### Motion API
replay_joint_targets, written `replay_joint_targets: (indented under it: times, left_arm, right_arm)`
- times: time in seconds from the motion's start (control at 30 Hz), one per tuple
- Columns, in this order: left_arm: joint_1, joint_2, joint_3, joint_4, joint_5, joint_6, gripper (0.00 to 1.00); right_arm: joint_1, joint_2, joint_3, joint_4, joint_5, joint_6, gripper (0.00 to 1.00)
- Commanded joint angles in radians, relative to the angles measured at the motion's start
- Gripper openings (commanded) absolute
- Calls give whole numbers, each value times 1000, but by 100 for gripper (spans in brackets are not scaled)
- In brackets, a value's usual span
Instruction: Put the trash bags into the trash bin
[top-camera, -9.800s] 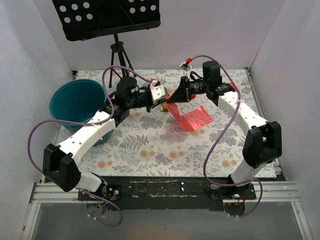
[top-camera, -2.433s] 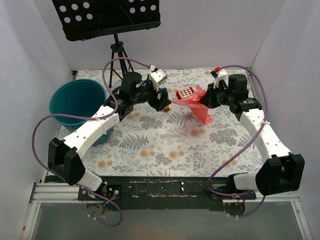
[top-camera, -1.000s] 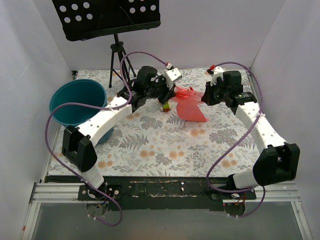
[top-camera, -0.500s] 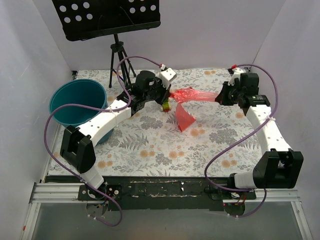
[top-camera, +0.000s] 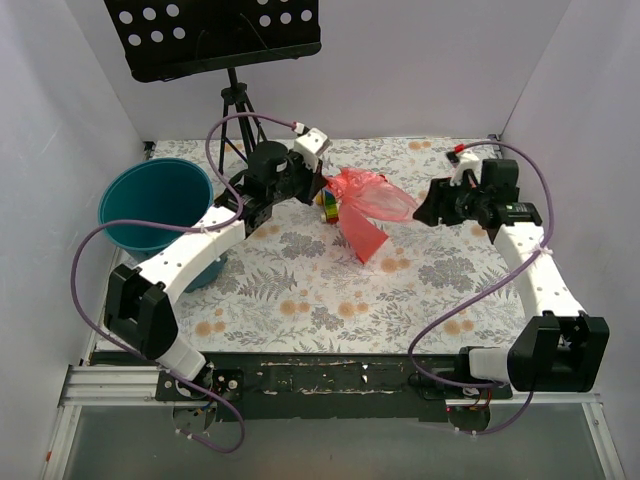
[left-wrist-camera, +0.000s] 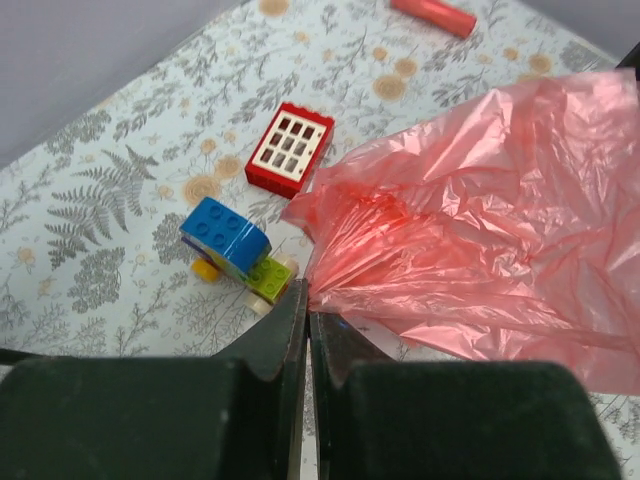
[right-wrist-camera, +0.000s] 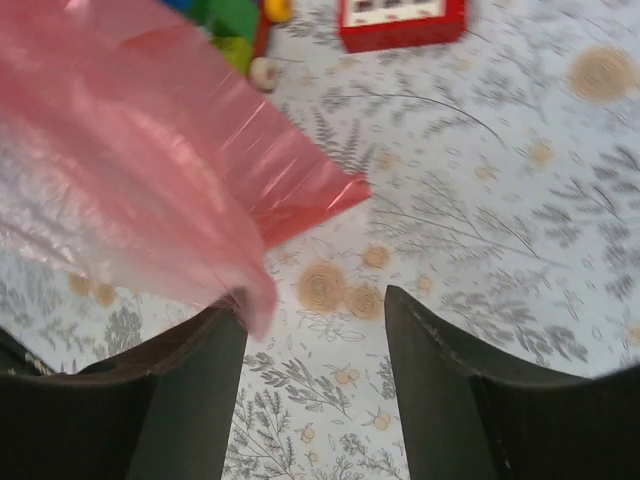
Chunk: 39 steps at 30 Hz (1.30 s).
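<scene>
Top external view showed the thin translucent pink-red plastic film bag (top-camera: 372, 200) held up over the far middle of the floral-patterned worktop (top-camera: 320, 300). It was wholly outside, and well apart from, the large round teal plastic bin (top-camera: 112, 205) at the far left. The left claw (left-wrist-camera: 308, 305) was pinched tight on a gathered corner of the film, which fanned out to the right of it. The right claw (right-wrist-camera: 312, 380) stood wide and clamped nothing. A loose edge of the bag drooped by one of its fingers; contact could not be determined. Near the bag on the worktop lay a blue-and-green brick toy car (left-wrist-camera: 232, 248), a flat red box with white squares (left-wrist-camera: 290, 148) and a small red stick (left-wrist-camera: 432, 14).
</scene>
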Motion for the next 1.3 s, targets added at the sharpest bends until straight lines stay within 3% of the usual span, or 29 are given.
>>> replay_joint_targets:
  times: [0.0, 0.23, 0.37, 0.57, 0.83, 1.07, 1.2, 1.23, 1.27]
  left_arm:
    - [10, -107, -18, 84, 173, -27, 0]
    - [10, -100, 19, 51, 233, 8, 0]
    - [10, -107, 25, 31, 252, 39, 0]
    - [10, -90, 48, -5, 224, 58, 0]
    - [10, -74, 71, -23, 226, 65, 0]
    - [11, -64, 94, -35, 233, 69, 0]
    - [10, -62, 97, -49, 235, 75, 0]
    - [8, -58, 101, -57, 236, 80, 0]
    - [8, -57, 104, -64, 236, 81, 0]
  right_arm:
    - [153, -55, 68, 57, -144, -200, 68]
    - [242, -36, 130, 122, -195, -231, 70]
    - [250, 0, 191, 137, -155, -221, 72]
    - [273, 36, 277, 105, 23, -274, 75]
    - [305, 8, 305, 85, 156, -349, 79]
    - [378, -10, 293, 112, 111, -450, 79]
    - [457, -15, 299, 122, 80, -512, 78]
    - [472, -16, 303, 120, 80, -524, 75]
    - [483, -10, 308, 120, 90, -521, 65]
